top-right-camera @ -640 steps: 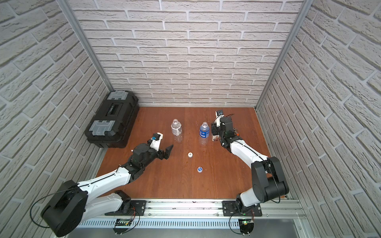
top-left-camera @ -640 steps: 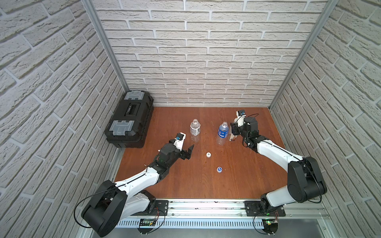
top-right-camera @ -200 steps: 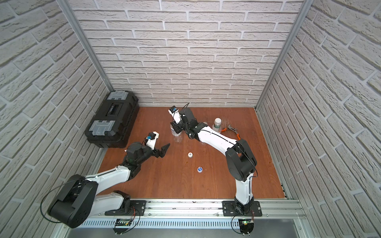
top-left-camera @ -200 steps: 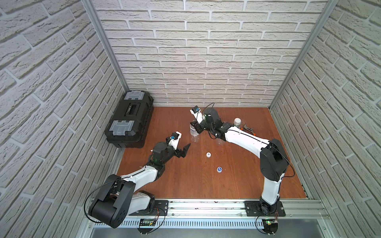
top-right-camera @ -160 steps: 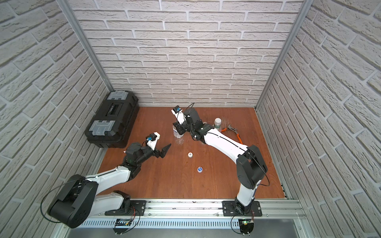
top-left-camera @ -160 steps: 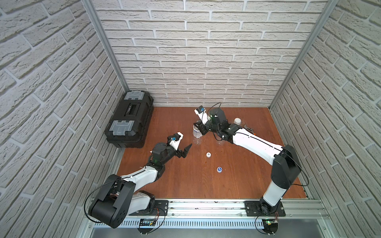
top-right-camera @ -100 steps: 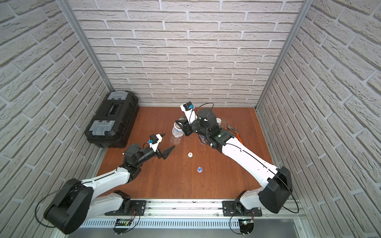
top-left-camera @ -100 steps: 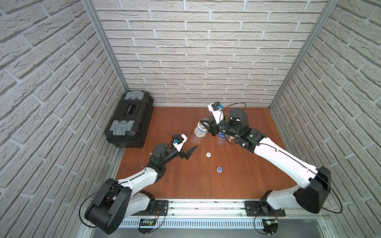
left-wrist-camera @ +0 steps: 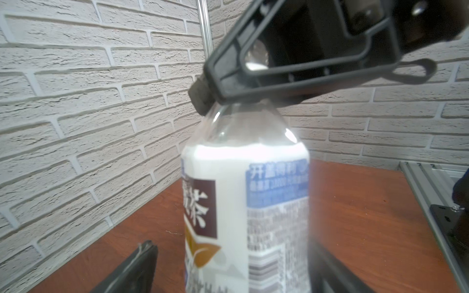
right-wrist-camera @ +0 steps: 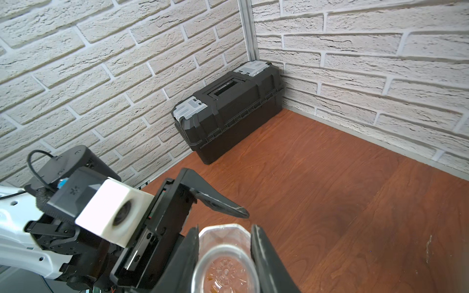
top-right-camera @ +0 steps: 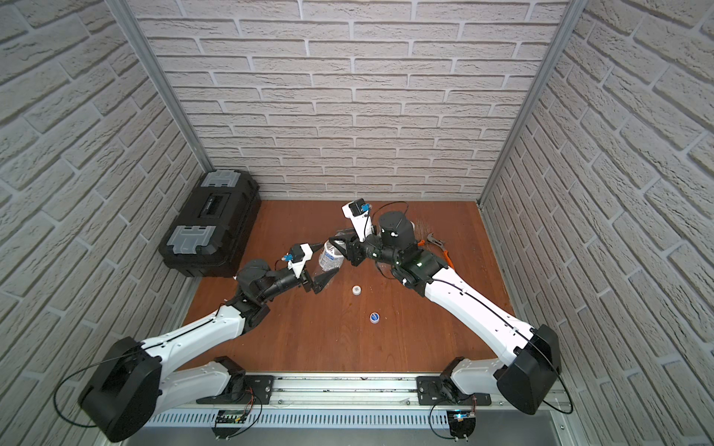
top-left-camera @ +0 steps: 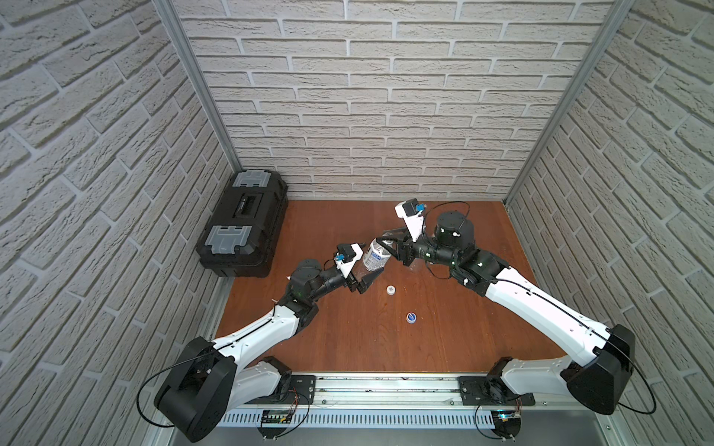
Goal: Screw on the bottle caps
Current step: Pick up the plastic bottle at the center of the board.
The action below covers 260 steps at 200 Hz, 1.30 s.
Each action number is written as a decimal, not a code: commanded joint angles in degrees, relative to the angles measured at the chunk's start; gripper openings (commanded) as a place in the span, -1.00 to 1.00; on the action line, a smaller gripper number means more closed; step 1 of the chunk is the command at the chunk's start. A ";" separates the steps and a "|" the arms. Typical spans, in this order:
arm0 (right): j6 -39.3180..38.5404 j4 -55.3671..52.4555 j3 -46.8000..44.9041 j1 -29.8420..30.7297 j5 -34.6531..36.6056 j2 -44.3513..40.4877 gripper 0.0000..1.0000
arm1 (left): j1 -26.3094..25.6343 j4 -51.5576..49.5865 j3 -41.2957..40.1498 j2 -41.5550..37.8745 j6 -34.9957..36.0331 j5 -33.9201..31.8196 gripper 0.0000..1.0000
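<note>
My right gripper (top-left-camera: pixel 390 247) (right-wrist-camera: pixel 225 250) is shut on the neck of a clear bottle (top-left-camera: pixel 374 255) (top-right-camera: pixel 330 258) and holds it tilted above the table's middle. The bottle has a white label with a brown patch (left-wrist-camera: pixel 243 203), and its mouth (right-wrist-camera: pixel 225 266) is uncovered. My left gripper (top-left-camera: pixel 367 263) (top-right-camera: pixel 322 263) (left-wrist-camera: pixel 228 274) stands open with a finger on each side of the bottle's lower body. A small white cap (top-left-camera: pixel 391 290) (top-right-camera: pixel 356 290) and a blue cap (top-left-camera: pixel 412 317) (top-right-camera: pixel 374 317) lie on the wood in front of the grippers. Other bottles are hidden behind my right arm.
A black toolbox (top-left-camera: pixel 243 235) (right-wrist-camera: pixel 228 109) sits against the left wall at the back. Orange-handled pliers (top-right-camera: pixel 438 244) lie behind my right arm. Brick walls close in the table (top-left-camera: pixel 347 347) on three sides.
My right gripper has carried the bottle from the back toward the table's middle and tipped it. The left gripper has risen to straddle its lower body, and its jaws have narrowed a little.
</note>
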 commanded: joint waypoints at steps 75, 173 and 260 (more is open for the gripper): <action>-0.81 3.81 -2.02 0.54 -2.95 -3.33 -0.69 | -0.82 -0.62 0.48 0.14 1.90 -1.04 0.62; -4.89 -2.36 -0.80 0.48 -2.86 -4.18 0.01 | -0.73 -2.43 -2.00 -1.09 5.68 -2.45 0.37; -10.53 -30.89 1.81 1.64 15.19 -3.29 0.52 | 2.88 3.54 -15.19 -4.49 6.38 -9.99 0.35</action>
